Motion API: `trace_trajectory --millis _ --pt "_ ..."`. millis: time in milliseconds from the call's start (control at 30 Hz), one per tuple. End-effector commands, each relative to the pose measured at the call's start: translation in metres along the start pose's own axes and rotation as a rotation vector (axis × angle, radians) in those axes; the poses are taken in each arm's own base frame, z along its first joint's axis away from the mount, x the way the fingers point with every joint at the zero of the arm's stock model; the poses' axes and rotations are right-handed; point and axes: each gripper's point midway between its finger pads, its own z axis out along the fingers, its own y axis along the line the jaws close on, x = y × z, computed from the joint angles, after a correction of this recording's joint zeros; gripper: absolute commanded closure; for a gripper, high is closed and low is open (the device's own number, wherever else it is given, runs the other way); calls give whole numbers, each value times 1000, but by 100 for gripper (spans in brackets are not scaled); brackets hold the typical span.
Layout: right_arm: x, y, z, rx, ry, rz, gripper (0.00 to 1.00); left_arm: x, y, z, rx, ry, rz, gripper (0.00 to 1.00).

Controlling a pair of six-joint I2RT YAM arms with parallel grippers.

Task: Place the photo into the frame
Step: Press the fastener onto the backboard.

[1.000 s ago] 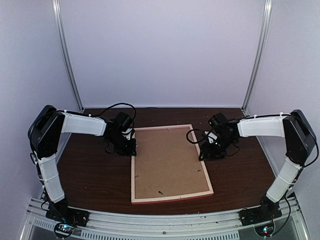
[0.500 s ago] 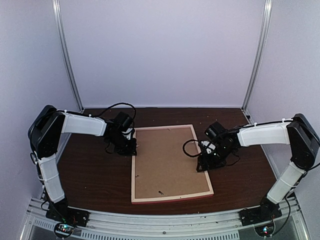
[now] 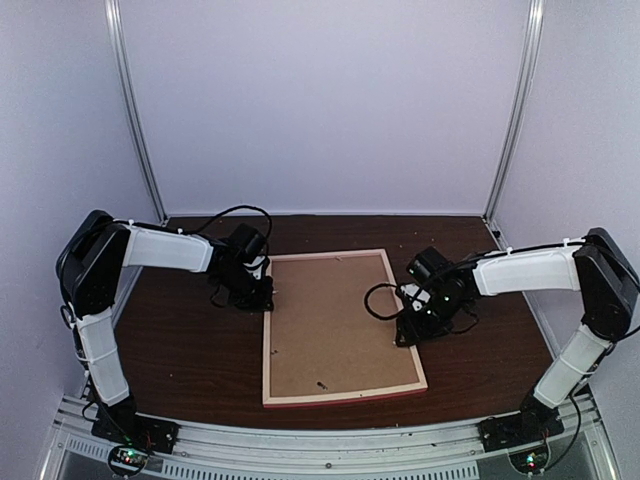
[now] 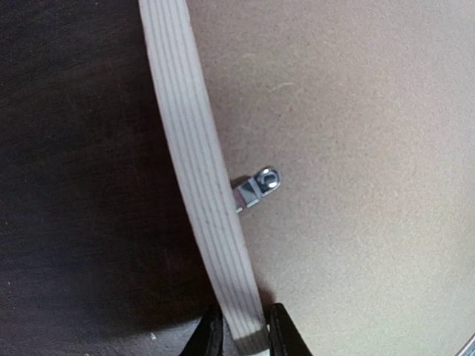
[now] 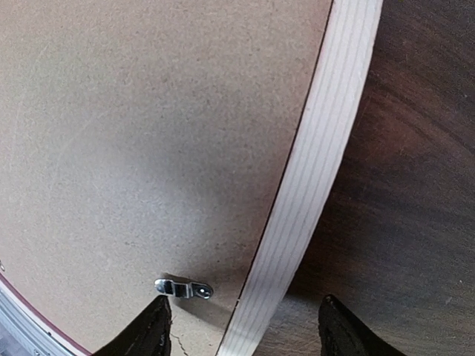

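A dark brown table [image 3: 190, 350] seen from above, with two robot arms bolted at its near edge. The frame [image 3: 340, 393] lies flat in the middle of the table, back side up. Its pale wooden rails surround a plain brown backing board [image 3: 335, 320], and a pink edge shows along the near rail.

The right gripper [image 3: 408, 335] is lowered over the frame's right rail, about midway along it. In its wrist view the two black fingers [image 5: 141, 334] are spread wide, released, one over the backing board and one over the table, with the rail [image 5: 319, 163] running between them. A small metal clip [image 5: 184, 287] lies on the board just beside the inner finger.

Farther back, the left gripper [image 3: 262, 298] is at the frame's left rail, near its far corner. Its wrist view shows the fingers [image 4: 211, 337] clenched on either side of the rail [image 4: 197, 170], grasping it. Another metal clip [image 4: 257, 185] juts from the rail onto the board.
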Motion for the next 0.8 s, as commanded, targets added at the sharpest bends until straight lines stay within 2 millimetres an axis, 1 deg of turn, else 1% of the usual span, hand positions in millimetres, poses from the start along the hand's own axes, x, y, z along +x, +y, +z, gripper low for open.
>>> trace_trajectory --millis 0,200,333,600,767 --pt "-1 -2 5 43 1 -32 34 9 1 15 -9 21 34 80" --pt "-2 -3 7 65 2 -40 34 9 0 15 -7 21 38 80" --pt "-7 -3 8 75 -10 -29 35 9 -1 16 -5 24 39 80" --pt "-18 1 11 60 -42 13 41 10 -1 17 -3 30 41 80" --pt "-21 2 13 62 -43 29 47 11 -1 17 -2 32 43 80"
